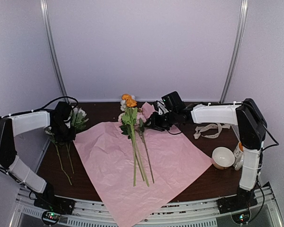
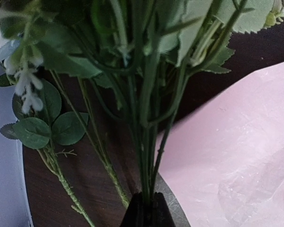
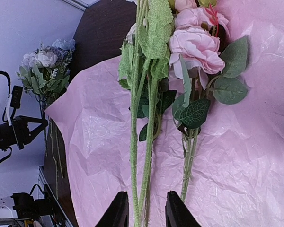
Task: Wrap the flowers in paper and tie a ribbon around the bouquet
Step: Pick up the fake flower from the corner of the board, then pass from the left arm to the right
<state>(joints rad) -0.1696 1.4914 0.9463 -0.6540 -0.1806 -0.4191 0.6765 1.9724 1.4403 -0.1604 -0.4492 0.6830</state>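
Observation:
The pink paper point(image 1: 175, 161) lies spread flat across the middle of the dark table. Orange-headed flowers point(image 1: 131, 118) rest on it, their long stems pointing toward the near edge. My right gripper point(image 1: 151, 123) hovers over them, open, with the hairy green stems point(image 3: 142, 142) showing between its fingers point(image 3: 117, 213) and pink roses point(image 3: 196, 45) beside them. My left gripper point(image 1: 62, 128) is off the paper's left edge, shut on the stems point(image 2: 146, 179) of a white and pale blue bunch point(image 1: 77, 117). The cream ribbon point(image 1: 210, 131) lies loose at the right.
Two more loose stems point(image 1: 61, 163) lie on the bare wood under the left arm. A white bowl point(image 1: 222, 157) stands at the right, near the right arm's base. The paper's near corner hangs over the table's front edge point(image 1: 132, 213).

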